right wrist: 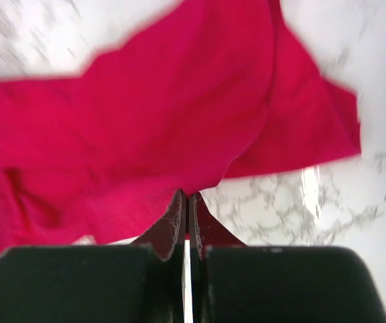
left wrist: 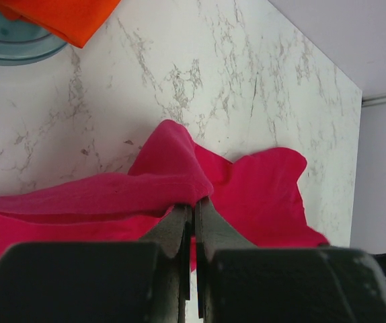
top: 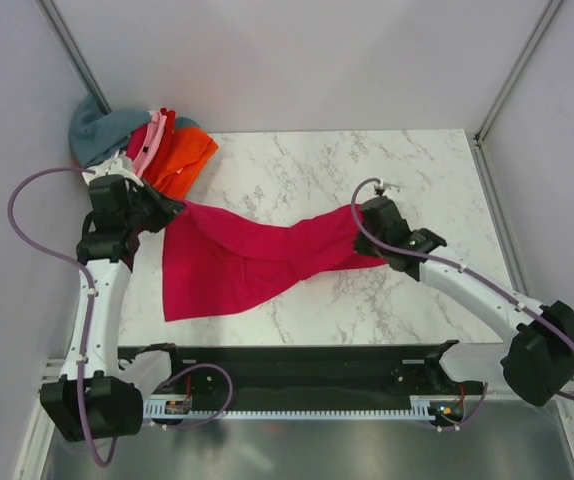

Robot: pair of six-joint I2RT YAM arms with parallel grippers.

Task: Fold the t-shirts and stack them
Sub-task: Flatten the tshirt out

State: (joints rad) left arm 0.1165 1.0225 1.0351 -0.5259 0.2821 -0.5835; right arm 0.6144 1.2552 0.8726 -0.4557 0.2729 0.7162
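1. The crimson-magenta t-shirt [top: 257,255] is strung left to right across the middle of the bench [top: 387,160]. Its slack lower part lies on the marble and sags toward the near left edge.
2. Right pincer [right wrist: 185,198]: clenched, with cloth bunched at its tips. It grasps the shirt's right end, toward the right side of the bench. The wrist view is blurred, so I can't tell which seam it has.
3. Left pincer [left wrist: 194,205]: clenched on a raised ridge of the same shirt at its left end, close to the left edge.
4. Why it's held this way: the two grips are well apart, but the top edge sags between them. My read is that it's being spread flat before the first fold.
5. The band narrows and twists mid-span, so it probably needs pulling out before it lies square.
6. Far left corner: an unfolded heap made up of an orange t-shirt [top: 179,158], a pink one [top: 147,148], a red one [top: 167,120] and a teal-grey one [top: 95,130]. It sits just behind the left pincer, off the working area. No folded stack is visible, so the task looks early.
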